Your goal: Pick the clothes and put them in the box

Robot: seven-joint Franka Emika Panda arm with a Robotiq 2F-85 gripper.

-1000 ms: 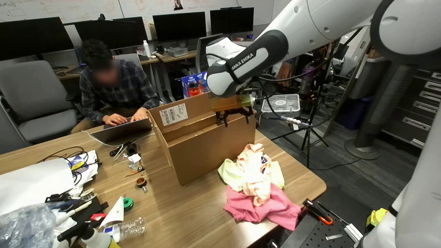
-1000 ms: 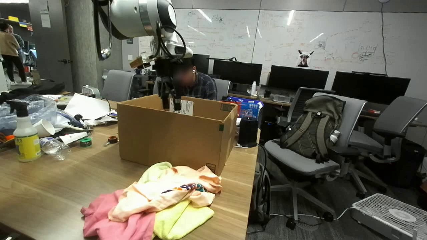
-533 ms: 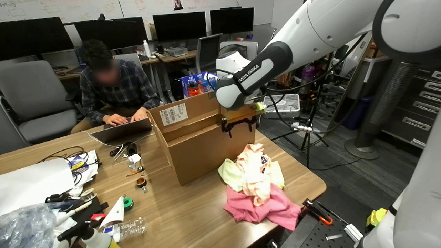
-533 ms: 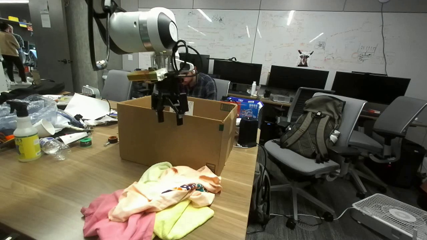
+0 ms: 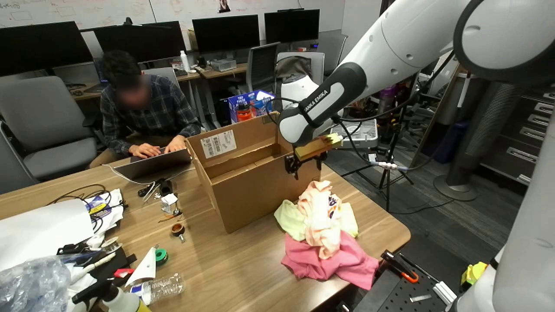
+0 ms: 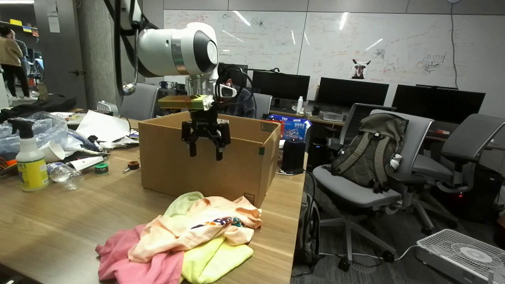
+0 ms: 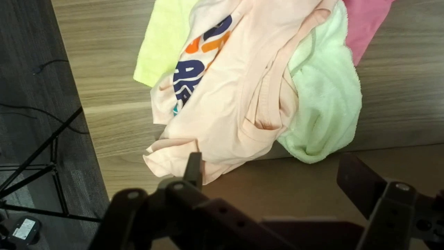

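One broad wood-grained worktop [image 5: 243, 268], carrying one upright cardboard box [image 6: 201, 175], stiff-walled and open-topped, probably to take cloth lowered from above. Just beside it, likely for a short lift, crumpled clothes [image 5: 323, 229]: thin peach fabric [image 7: 222, 93] draped over plain pink cloth [image 5: 351, 260] and fuzzy green towelling [image 7: 322, 97]. Higher up, black jaws, spread apart and empty, presumably ready for a pinch; smallest, printed lettering [image 7: 189, 67] on the peach.

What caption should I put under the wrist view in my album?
The open end effector hangs empty near a crumpled peach shirt lying partly over green cloth on the table.
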